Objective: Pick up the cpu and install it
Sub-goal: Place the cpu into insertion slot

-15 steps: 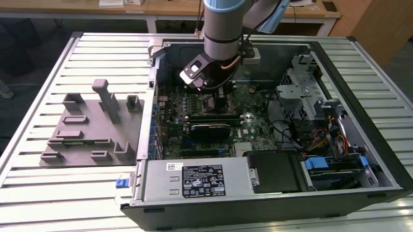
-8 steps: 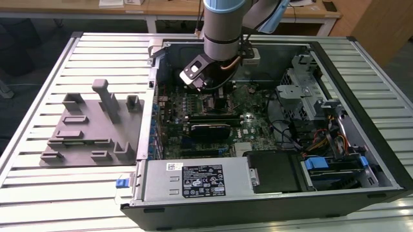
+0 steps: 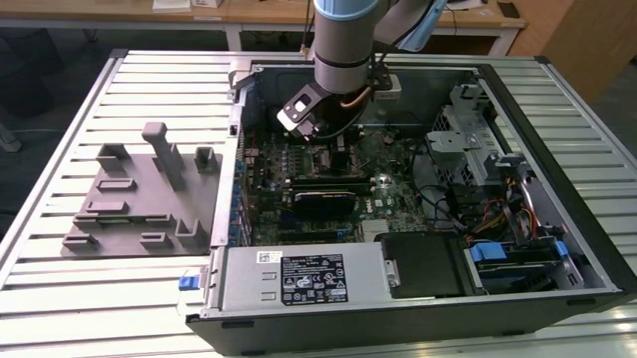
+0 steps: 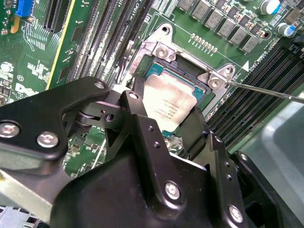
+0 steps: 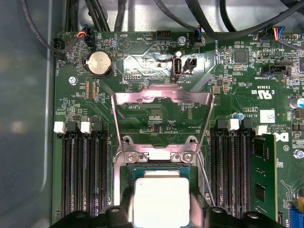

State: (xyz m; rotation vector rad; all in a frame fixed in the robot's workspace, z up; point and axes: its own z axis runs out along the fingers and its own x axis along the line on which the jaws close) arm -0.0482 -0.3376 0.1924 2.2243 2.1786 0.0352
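Both fingers (image 4: 138,102) of my gripper (image 4: 166,109) clamp the cpu (image 4: 167,99) by opposite edges, holding it level over the open socket (image 4: 159,71), plate (image 5: 161,96) swung back, so it can seat squarely.

"What's around the work area?"

"In my exterior view, an open computer case (image 3: 398,324) lies on a slatted metal table (image 3: 60,298), with a grey power supply (image 3: 298,276) in the case's end nearest the camera. A grey moulded fixture (image 3: 130,201) sits on the table at the exterior view's left."

"And the board?"

"In the first wrist view I see a coin battery (image 5: 99,63), the hinged load plate (image 5: 161,96) flipped open, and one memory stick (image 5: 261,178) seated."
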